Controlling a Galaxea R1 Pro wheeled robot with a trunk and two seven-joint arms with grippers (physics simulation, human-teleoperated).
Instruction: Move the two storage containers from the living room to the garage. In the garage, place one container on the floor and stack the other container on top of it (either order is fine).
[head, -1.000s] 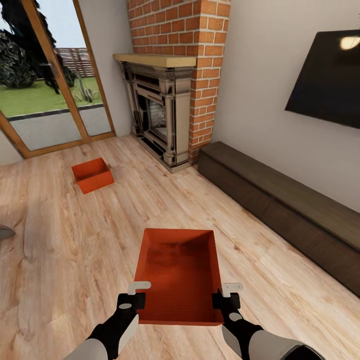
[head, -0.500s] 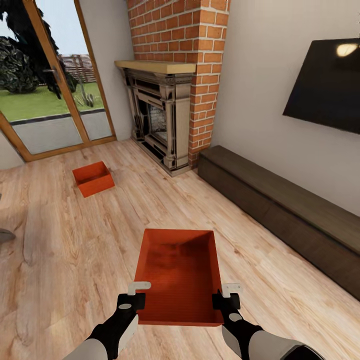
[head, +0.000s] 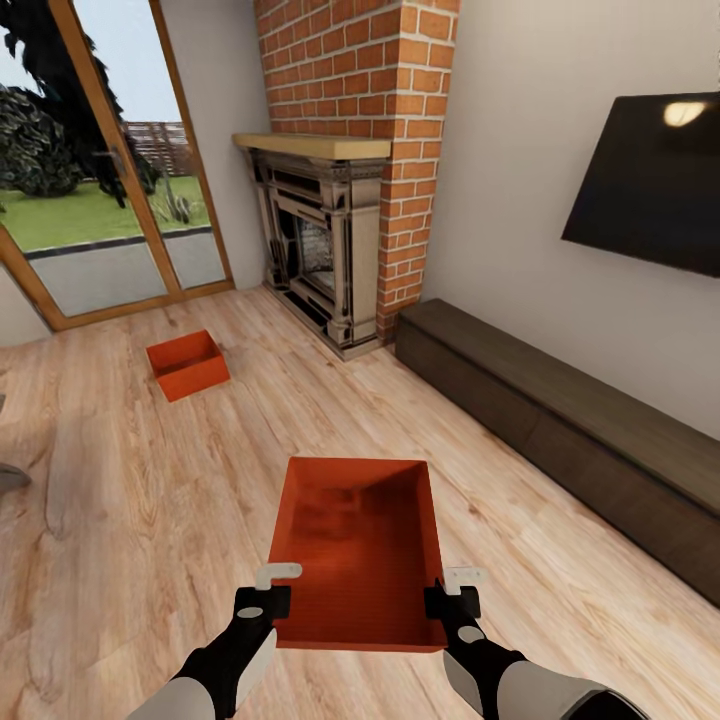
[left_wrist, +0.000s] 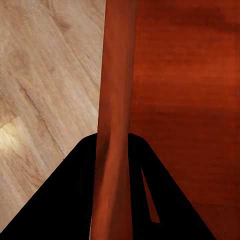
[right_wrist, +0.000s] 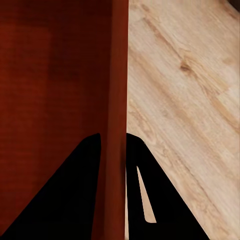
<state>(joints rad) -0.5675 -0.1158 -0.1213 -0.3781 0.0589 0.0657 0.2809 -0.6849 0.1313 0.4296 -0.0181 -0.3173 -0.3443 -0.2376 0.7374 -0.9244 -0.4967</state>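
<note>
Head view, living room. Over the last second the whole scene has slid in the frame, the fireplace (head: 325, 240) and wall TV (head: 648, 185) dropping lower and the far storage container (head: 187, 365) at middle left drifting slightly down; this reads as motion of the camera or base, not of the objects, while the held storage container (head: 357, 550) at lower centre keeps its place relative to the arms. Judged from this, the robot is travelling with one bin in hand, still on the wood-plank floor (head: 130, 520), so the garage stage is not begun. Both arms reach forward from the bottom edge, symmetric: the left gripper (head: 272, 590) is clamped on the container's left wall (left_wrist: 114, 115), the right gripper (head: 456, 592) on its right wall (right_wrist: 116, 100), one finger inside and one outside.
</note>
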